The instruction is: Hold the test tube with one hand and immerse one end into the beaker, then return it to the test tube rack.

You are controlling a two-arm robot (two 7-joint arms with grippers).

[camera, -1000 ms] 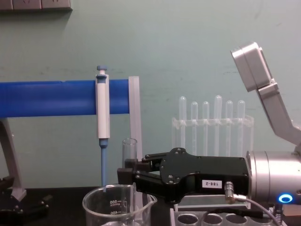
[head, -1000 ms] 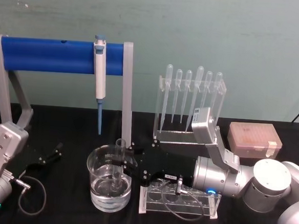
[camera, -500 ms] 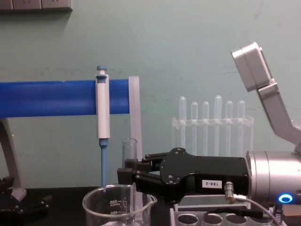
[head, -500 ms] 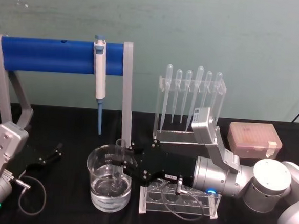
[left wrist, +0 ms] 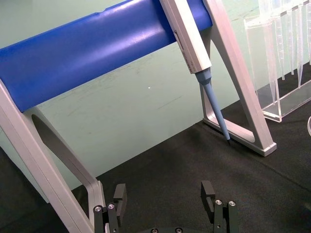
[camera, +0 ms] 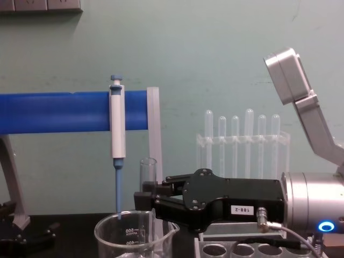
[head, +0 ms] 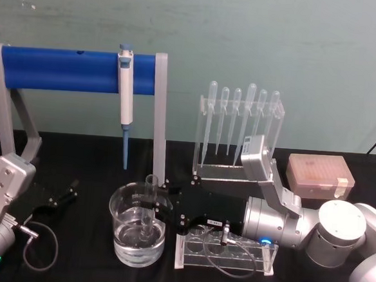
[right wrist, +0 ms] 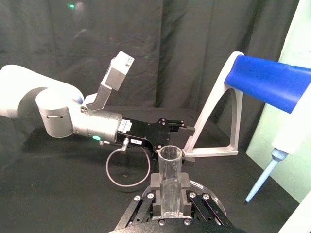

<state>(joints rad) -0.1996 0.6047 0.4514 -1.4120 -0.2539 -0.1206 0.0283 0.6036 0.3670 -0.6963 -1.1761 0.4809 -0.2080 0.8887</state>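
Observation:
The test tube (head: 150,195) stands upright with its lower end inside the beaker (head: 124,241), dipped into the water there. My right gripper (head: 151,207) reaches in from the right and is shut on the tube's middle. In the chest view the test tube's rim (camera: 148,167) rises above the right gripper (camera: 145,198), over the beaker (camera: 126,236). The right wrist view looks down the test tube (right wrist: 170,177), clamped between the right gripper's fingers (right wrist: 154,183). My left gripper (head: 63,195) rests at the table's left, open and with nothing in it, as the left wrist view shows (left wrist: 165,201).
A blue bar stand (head: 64,69) holds a blue-and-white pipettor (head: 124,101) behind the beaker. A clear rack of pipettes (head: 239,128) stands at the back. A clear tube rack (head: 228,253) lies under my right wrist, and a pink tip box (head: 318,176) sits at the right.

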